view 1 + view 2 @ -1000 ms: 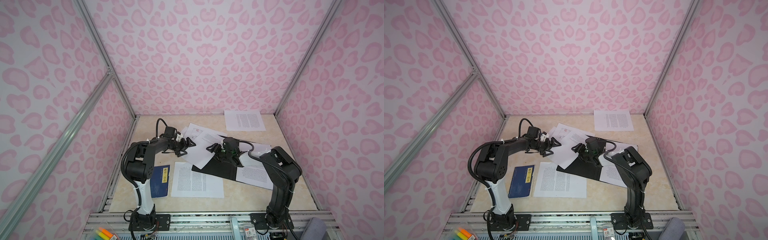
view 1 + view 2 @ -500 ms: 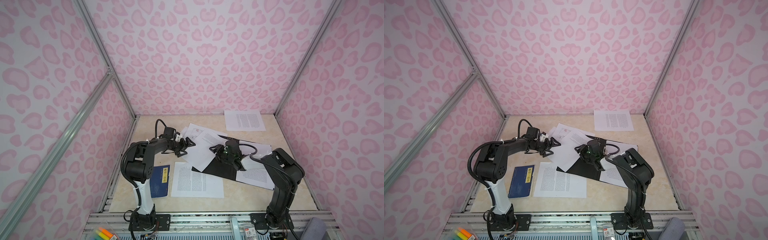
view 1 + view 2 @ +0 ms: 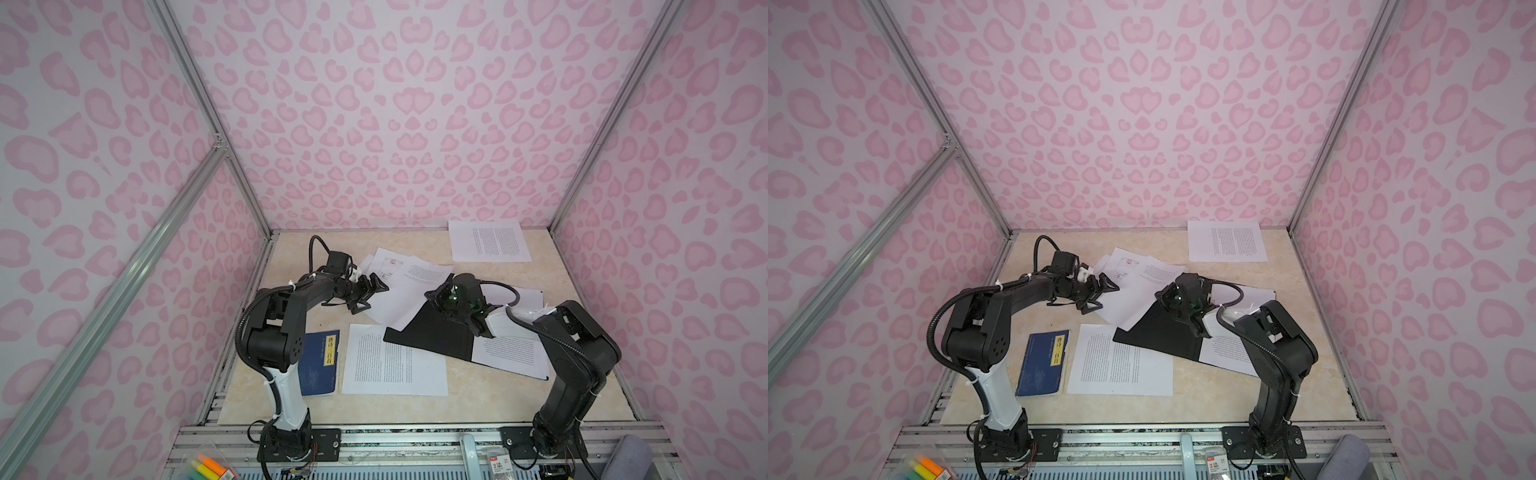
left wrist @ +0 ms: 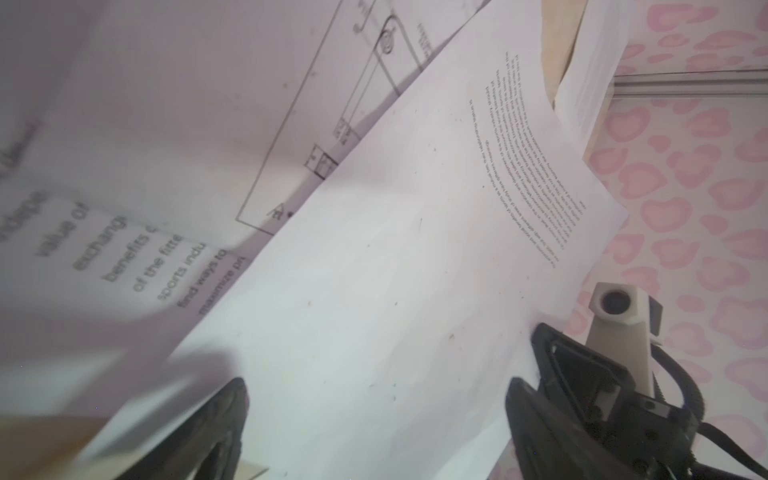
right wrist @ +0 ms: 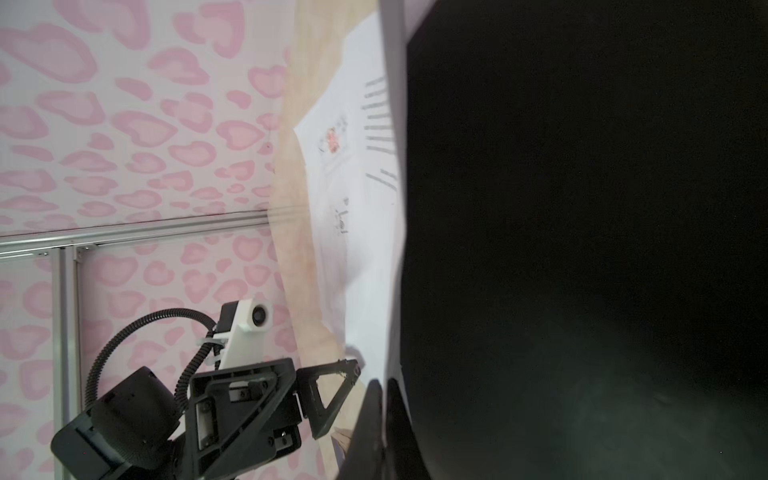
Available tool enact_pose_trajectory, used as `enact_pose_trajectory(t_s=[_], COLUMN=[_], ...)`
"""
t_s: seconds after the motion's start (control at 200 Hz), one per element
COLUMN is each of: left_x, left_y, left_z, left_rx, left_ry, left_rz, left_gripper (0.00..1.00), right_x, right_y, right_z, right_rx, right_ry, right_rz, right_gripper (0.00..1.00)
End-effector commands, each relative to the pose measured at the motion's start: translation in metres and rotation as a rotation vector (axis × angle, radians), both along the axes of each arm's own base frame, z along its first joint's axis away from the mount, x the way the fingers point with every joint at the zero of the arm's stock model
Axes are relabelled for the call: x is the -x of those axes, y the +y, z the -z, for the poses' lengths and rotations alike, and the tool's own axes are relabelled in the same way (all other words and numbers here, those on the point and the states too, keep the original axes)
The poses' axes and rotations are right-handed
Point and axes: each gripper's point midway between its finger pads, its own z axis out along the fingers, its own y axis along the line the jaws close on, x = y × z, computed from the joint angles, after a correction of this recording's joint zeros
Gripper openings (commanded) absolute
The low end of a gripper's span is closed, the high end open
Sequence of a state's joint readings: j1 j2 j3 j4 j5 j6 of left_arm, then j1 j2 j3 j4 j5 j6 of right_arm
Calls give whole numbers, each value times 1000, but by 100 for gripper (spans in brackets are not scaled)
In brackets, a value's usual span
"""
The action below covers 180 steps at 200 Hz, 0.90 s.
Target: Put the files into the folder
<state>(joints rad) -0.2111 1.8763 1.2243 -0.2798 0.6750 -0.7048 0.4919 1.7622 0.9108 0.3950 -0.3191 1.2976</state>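
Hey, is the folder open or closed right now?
Open: the folder shows its black inside facing up, with a printed sheet lying on it.

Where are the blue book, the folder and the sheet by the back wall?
blue book [image 3: 320,365]: in a top view, middle of its cover.
folder [image 3: 432,336]: in a top view, bare black inside face.
sheet by the back wall [image 3: 490,242]: in a top view, its printed middle.

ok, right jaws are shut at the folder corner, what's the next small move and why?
Probably lift the right gripper slightly and watch what rises. Its jaws are closed where the top sheet overlaps the black flap of the folder, and the views don't show which they pinch. The left gripper is open at that sheet's opposite edge, holding nothing.
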Motion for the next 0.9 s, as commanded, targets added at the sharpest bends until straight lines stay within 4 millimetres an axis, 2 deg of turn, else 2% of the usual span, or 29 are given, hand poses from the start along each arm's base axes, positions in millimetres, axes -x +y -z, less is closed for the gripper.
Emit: enact_pose_trajectory(t_s=[0.0, 0.065, 0.085, 0.145, 0.185, 0.26, 0.3, 0.415, 0.485, 0.575, 0.65, 0.665, 0.695, 0.815, 0.895], left_x=[-8, -5, -4, 6, 15, 36, 50, 84, 100, 115, 123, 125, 128, 137, 142], left_y=[-14, -21, -22, -25, -27, -26, -24, -10, -5, -1, -2, -2, -4, -13, -17], left_z=[-72, -115, -126, -155, -169, -180, -179, -160, -146, -135, -136, -136, -139, -148, -151], left_rx=[50, 83, 94, 120, 132, 133, 118, 48, 22, 15, 35, 41, 51, 71, 79], left_ry=[-172, -267, -294, -358, -392, -436, -449, -468, -475, -474, -491, -493, -503, -527, -534], left_rz=[45, 70, 78, 101, 118, 149, 169, 195, 212, 229, 233, 235, 243, 279, 298], left_gripper=[98, 98, 98, 98, 98, 98, 98, 98, 98, 98, 98, 98, 98, 98, 98], right_x=[8, 4, 9, 12, 15, 24, 24, 23, 23, 34, 45, 54, 60, 74, 75], right_y=[-4, -8, -10, -14, -21, -50, -66, -127, -177, -227, -254, -257, -264, -298, -314], right_z=[-14, -36, -36, -54, -59, -63, -74, -76, -69, -51, -37, -26, -20, -7, -7], right_rx=[147, 174, 168, 158, 174, 264, 328, 405, 469, 520, 537, 531, 543, 613, 667], right_ry=[-11, -37, -18, -13, -11, 6, -18, 26, 97, 187, 274, 310, 338, 429, 453], right_rz=[-211, -324, -380, -513, -581, -656, -676, -615, -513, -433, -417, -426, -426, -393, -383], right_gripper=[0, 0, 0, 0, 0, 0, 0, 0, 0, 0, 0, 0, 0, 0, 0])
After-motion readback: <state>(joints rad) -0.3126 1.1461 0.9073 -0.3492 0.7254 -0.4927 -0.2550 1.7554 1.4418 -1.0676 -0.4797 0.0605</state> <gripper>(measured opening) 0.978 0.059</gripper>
